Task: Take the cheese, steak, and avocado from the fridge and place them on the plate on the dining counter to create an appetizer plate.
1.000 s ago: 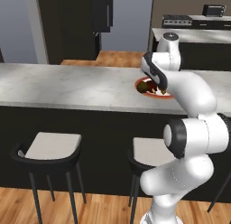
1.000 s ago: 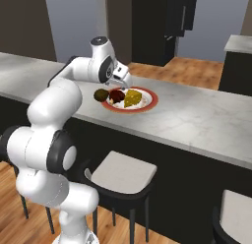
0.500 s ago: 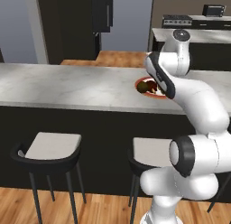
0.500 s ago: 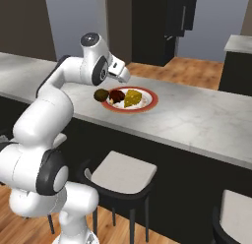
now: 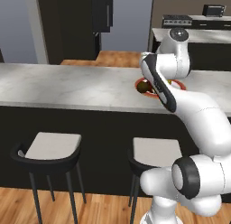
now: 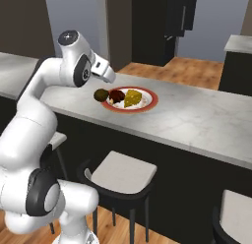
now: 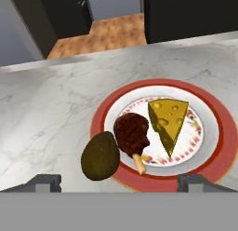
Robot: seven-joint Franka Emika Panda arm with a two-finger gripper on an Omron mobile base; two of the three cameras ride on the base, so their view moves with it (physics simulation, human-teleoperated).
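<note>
Up on the long pale grey marbled dining counter (image 6: 206, 121), the round plate with a red-orange rim and whitish middle (image 7: 218, 132) carries the yellow-orange cheese wedge with hole marks (image 7: 168, 119) and the dark reddish-brown steak lump (image 7: 131, 131), which has a pale bone end poking out toward the rim. The dark olive-brown rounded avocado (image 7: 100, 156) sits at the plate's edge, partly over the red rim and touching the steak; whether it rests on the rim or on the marble is hard to tell. The gripper (image 7: 119, 182) hangs above the plate with its two dark fingertips (image 7: 44, 181) spread wide apart, holding nothing. From the left base camera the white arm covers most of the plate, leaving the avocado (image 5: 143, 86), bits of the other food and the plate's left and right sides in view. Black stools with grey seats (image 6: 123, 174) stand below the counter.
</note>
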